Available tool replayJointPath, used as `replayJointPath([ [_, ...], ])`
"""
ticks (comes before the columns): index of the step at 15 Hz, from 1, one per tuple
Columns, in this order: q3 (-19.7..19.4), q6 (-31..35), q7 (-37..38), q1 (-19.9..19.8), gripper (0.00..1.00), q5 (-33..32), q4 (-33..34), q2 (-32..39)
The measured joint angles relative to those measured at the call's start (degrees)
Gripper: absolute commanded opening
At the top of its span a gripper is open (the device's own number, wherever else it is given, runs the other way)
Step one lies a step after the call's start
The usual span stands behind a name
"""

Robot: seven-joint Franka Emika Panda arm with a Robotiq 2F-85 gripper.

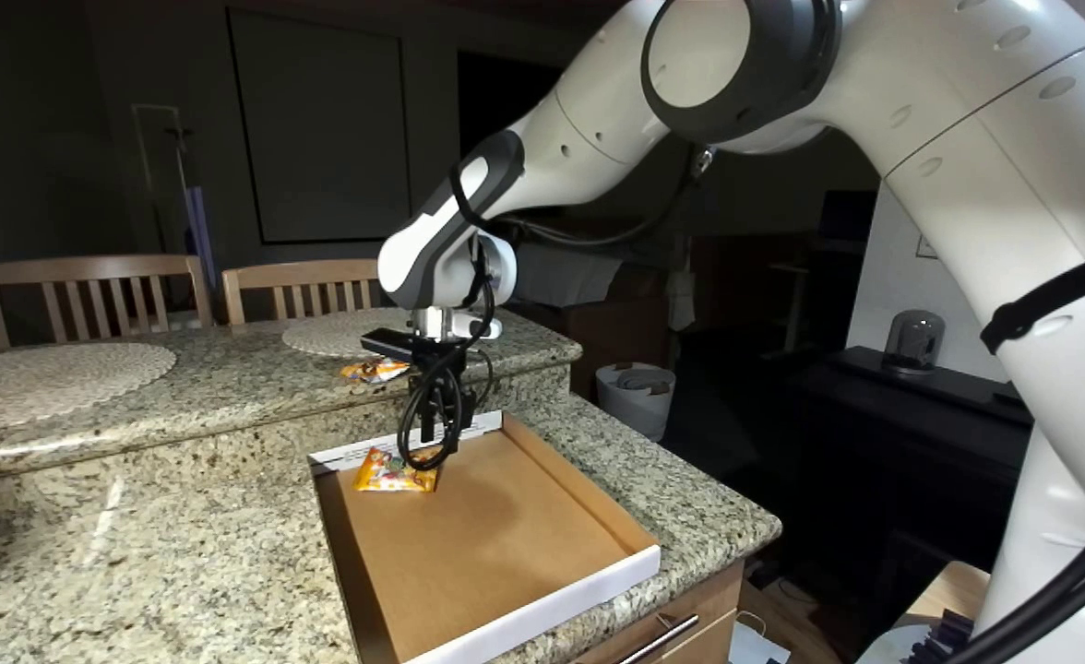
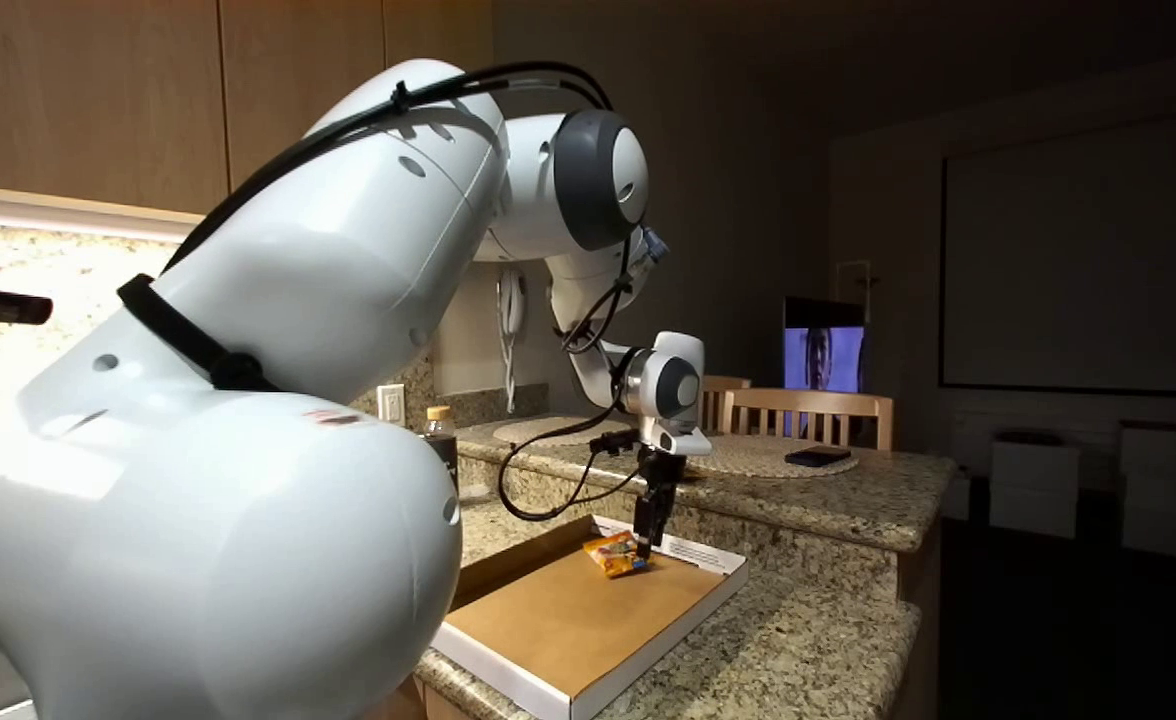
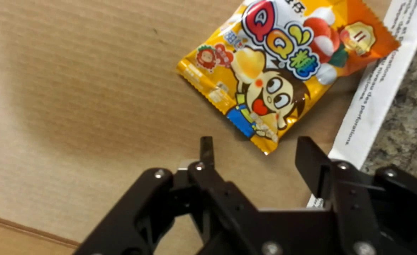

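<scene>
The fingers point(image 3: 312, 164) stand apart and empty near one corner of the orange packet point(image 3: 279, 67) in the cardboard tray point(image 1: 506, 539) (close by its white rim point(image 3: 385, 85)), so closing here risks a corner-only, slipping pinch.

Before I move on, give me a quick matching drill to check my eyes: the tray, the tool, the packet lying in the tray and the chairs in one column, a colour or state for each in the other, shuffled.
1. Tray
2. Tool
3. Packet in the tray
4. Chairs

A. Jaws apart
B. Wooden, with slatted backs
C. Brown floor, white outer side
D. Orange-yellow, with a cartoon face

Pairs: 1-C, 2-A, 3-D, 4-B
</scene>
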Motion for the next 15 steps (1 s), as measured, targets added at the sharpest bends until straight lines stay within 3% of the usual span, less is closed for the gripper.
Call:
replayJointPath([
  [2,0.27,0.00,-0.59,0.00,1.00,0.00,-0.05,0.00],
  [11,0.56,-1.23,-0.87,0.89,1.00,-0.16,-0.01,0.86],
  [12,0.55,-1.57,-0.87,1.10,0.75,-0.31,0.00,1.06],
  [13,0.54,-1.79,-0.87,1.30,0.74,-0.48,0.04,1.24],
  [15,0.52,-2.17,-0.87,1.52,0.60,-0.78,0.15,1.51],
])
